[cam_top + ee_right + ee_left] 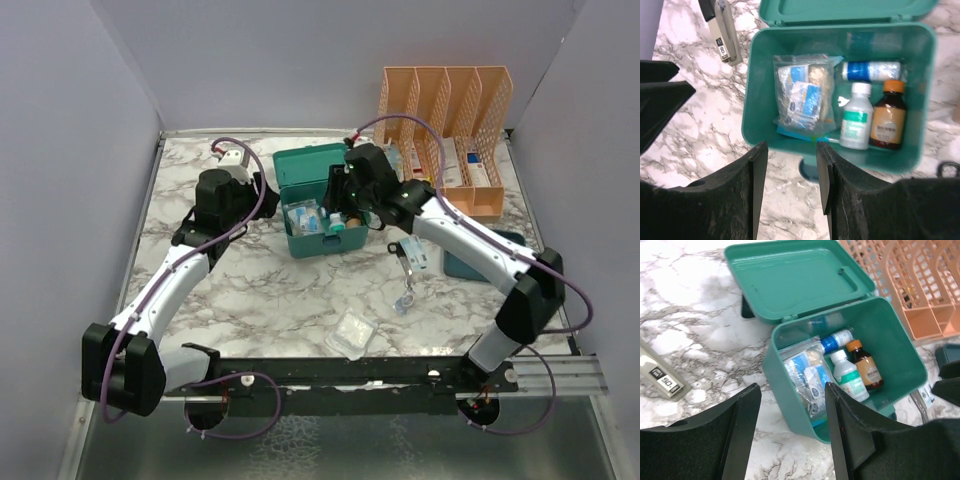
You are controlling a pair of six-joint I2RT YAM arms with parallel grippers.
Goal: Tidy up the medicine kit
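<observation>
The teal medicine kit (322, 238) stands open at the table's middle back, its lid (795, 280) lying flat behind it. Inside are a clear bag of sachets (805, 95), a white bottle with a green label (856, 120), an amber bottle with an orange cap (888, 120) and a blue-and-white roll (870, 70). My left gripper (792, 410) is open and hangs over the kit's left wall, which shows between its fingers. My right gripper (790, 167) is open above the kit's front wall and latch (809, 170), with nothing held.
A tall orange mesh file organizer (445, 120) stands at the back right. A stapler (722, 30) lies left of the kit. Right of the kit are a teal tray (470, 268) and a packet (418, 255). A clear blister pack (352, 335) lies near the front.
</observation>
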